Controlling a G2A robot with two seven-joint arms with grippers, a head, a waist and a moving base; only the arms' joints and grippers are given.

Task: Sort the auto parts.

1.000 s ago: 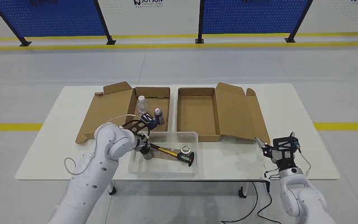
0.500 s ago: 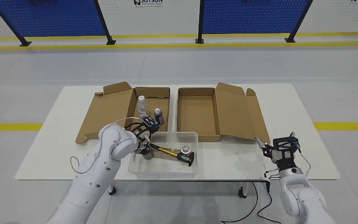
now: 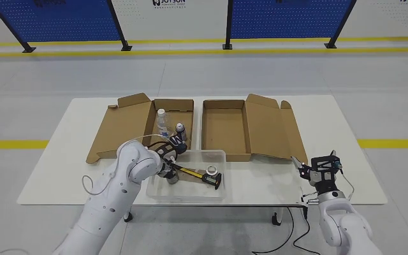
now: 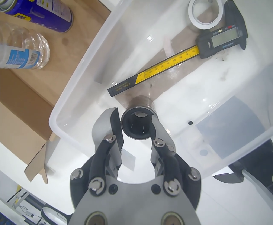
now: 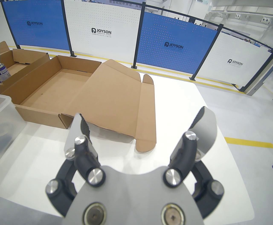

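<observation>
A short metal cylinder sleeve (image 4: 139, 102) stands at the near left end of the clear plastic bin (image 4: 85, 64). My left gripper (image 4: 134, 125) is part open above that sleeve, not yet holding it; in the top view the gripper (image 3: 171, 173) is at the bin's left end. Beside it in the bin lie a yellow and black digital caliper (image 4: 170, 64) and a roll of white tape (image 4: 204, 12). My right gripper (image 5: 141, 116) is open with nothing in it, hovering over the table's right front corner (image 3: 317, 167).
Two open cardboard boxes stand behind the bin. The left box (image 3: 137, 121) holds a blue spray can (image 4: 49, 15) and a clear bottle (image 4: 21, 53). The right box (image 5: 64, 85) has a bare floor, and its flap lies flat toward my right gripper.
My left arm has shifted slightly right and forward over the bin's left end. The right arm has not moved.
</observation>
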